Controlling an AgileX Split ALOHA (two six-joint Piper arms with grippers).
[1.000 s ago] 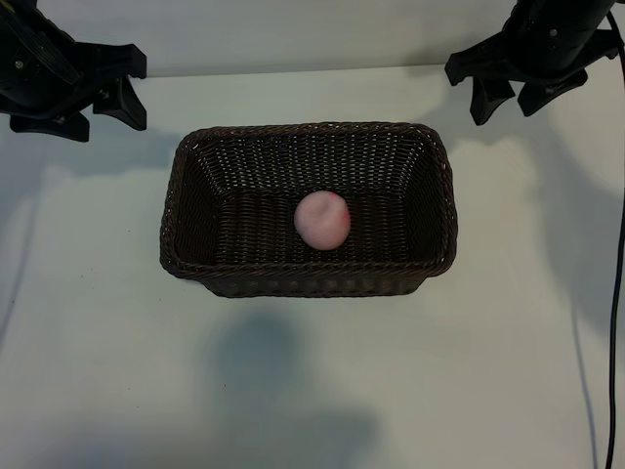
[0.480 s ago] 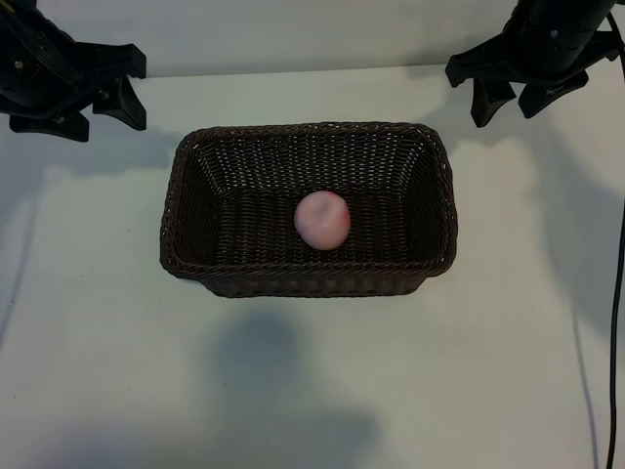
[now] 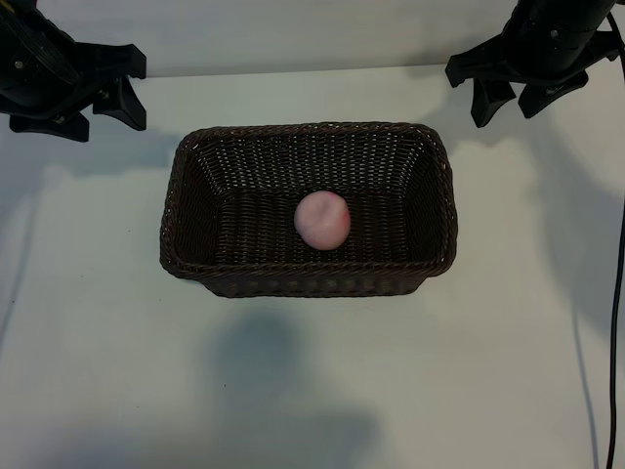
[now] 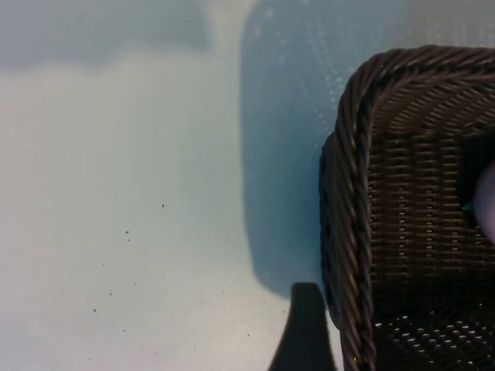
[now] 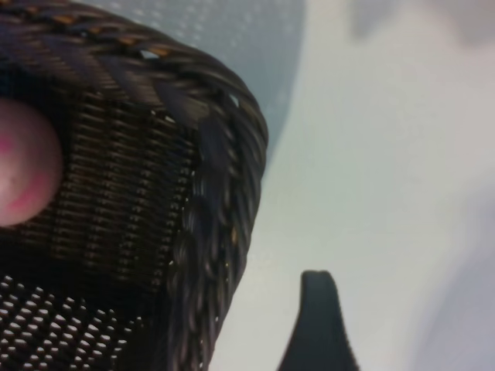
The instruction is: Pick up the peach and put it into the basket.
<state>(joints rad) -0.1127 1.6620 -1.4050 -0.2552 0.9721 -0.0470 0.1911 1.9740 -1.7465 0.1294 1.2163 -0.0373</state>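
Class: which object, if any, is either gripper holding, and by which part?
Nothing is held. The left gripper and right gripper are open, parked at the far corners; the peach lies in the basket.

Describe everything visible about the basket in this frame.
The basket is a rectangular, dark brown woven wicker container with rounded corners, a braided rim and sides sloping inward to a flat woven floor. It stands upright on the white table, roughly mid-table between the two arms, long side toward the exterior camera. The pink peach rests on its floor near the centre, apart from the walls. Neither pincer touches it: the left pincer and right pincer sit open beyond its far corners.
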